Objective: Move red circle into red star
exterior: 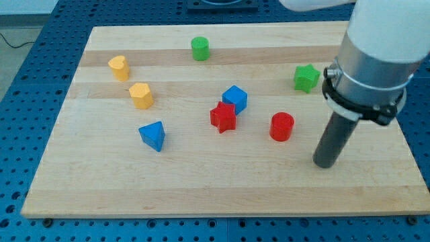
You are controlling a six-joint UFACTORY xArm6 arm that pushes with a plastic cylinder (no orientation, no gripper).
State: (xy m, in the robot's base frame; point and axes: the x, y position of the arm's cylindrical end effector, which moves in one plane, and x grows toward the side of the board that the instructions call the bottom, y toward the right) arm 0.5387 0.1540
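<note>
The red circle [281, 126] stands on the wooden board right of centre. The red star [223, 117] lies to its left, touching the blue cube [235, 99] just above it. My tip [325, 163] rests on the board to the lower right of the red circle, a short gap away from it. The circle and the star are apart, with bare wood between them.
A green star [306, 78] sits at the upper right, a green cylinder [200, 48] at the top middle. Two yellow blocks [119, 67] [141, 95] stand at the upper left. A blue triangle block [153, 136] lies at the lower left. The board's right edge [411, 148] is near the rod.
</note>
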